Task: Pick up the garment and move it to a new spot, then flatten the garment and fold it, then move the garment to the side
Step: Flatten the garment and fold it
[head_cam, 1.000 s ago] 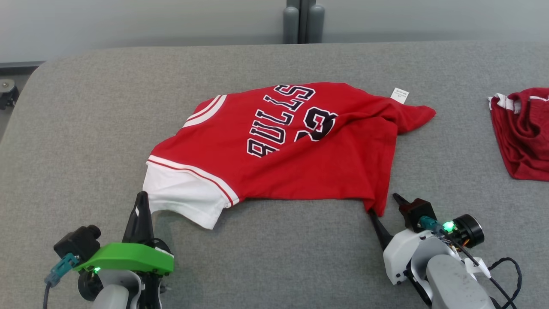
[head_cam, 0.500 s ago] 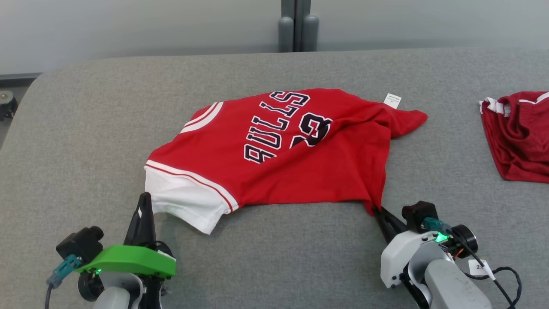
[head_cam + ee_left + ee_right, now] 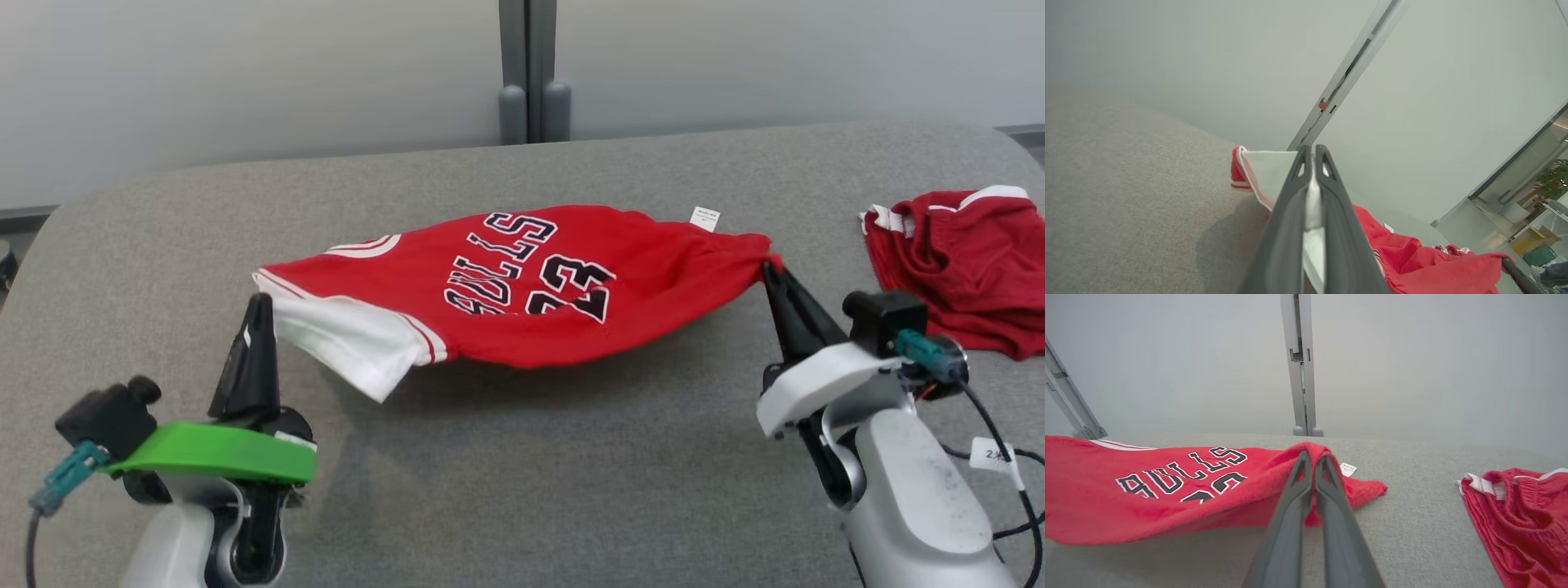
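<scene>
The jersey (image 3: 653,273) is pinched by the left pincer (image 3: 260,309) and right pincer (image 3: 773,273) and held above the counter (image 3: 522,490). Placing, flattening and folding are left undone.

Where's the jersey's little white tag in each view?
Head view: white tag at the jersey's far edge, right of centre.
Left wrist view: tiny, lower right of centre, on red cloth.
Right wrist view: just right of the right gripper, at.
Shared landmark: the grey wall post.
</scene>
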Robot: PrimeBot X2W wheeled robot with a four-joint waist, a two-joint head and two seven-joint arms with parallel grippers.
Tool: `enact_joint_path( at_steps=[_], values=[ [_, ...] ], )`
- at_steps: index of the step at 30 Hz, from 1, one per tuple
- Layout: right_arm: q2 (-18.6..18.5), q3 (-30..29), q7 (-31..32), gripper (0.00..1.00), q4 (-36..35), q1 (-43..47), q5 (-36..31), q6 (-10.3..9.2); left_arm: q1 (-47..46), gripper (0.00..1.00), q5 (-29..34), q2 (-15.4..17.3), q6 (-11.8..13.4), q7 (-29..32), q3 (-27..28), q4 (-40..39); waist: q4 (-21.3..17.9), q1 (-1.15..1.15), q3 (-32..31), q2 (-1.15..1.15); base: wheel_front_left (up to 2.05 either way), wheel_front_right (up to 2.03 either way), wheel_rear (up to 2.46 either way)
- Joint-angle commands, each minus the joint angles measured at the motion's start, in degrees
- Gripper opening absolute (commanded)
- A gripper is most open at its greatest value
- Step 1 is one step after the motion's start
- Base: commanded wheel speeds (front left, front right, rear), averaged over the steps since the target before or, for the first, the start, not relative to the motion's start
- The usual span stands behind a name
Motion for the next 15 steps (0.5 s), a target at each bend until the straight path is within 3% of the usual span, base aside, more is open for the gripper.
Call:
enact_joint_path(
  at_steps=[1,10,15],
  values=[
    [-0.19,-0.46,1.20,0.00,-3.10,-0.43,0.59,-0.05,-1.30,0.00,-0.71,0.98,-0.14,0.81,0.57,-2.60,-1.03,0.00,-1.23,0.00,0.00,0.00,0.00],
    [-0.91,-3.21,12.06,0.00,-28.28,1.36,2.76,-0.04,-5.54,0.00,-4.23,5.20,3.06,7.61,4.26,-21.64,-2.78,0.00,-3.33,0.00,0.00,0.00,0.00],
    [-2.14,-5.16,17.90,0.00,-41.77,1.48,4.24,-0.04,-10.23,0.00,-3.21,8.78,5.53,12.10,5.82,-31.47,-3.36,0.00,-3.52,0.00,0.00,0.00,0.00]
  ],
)
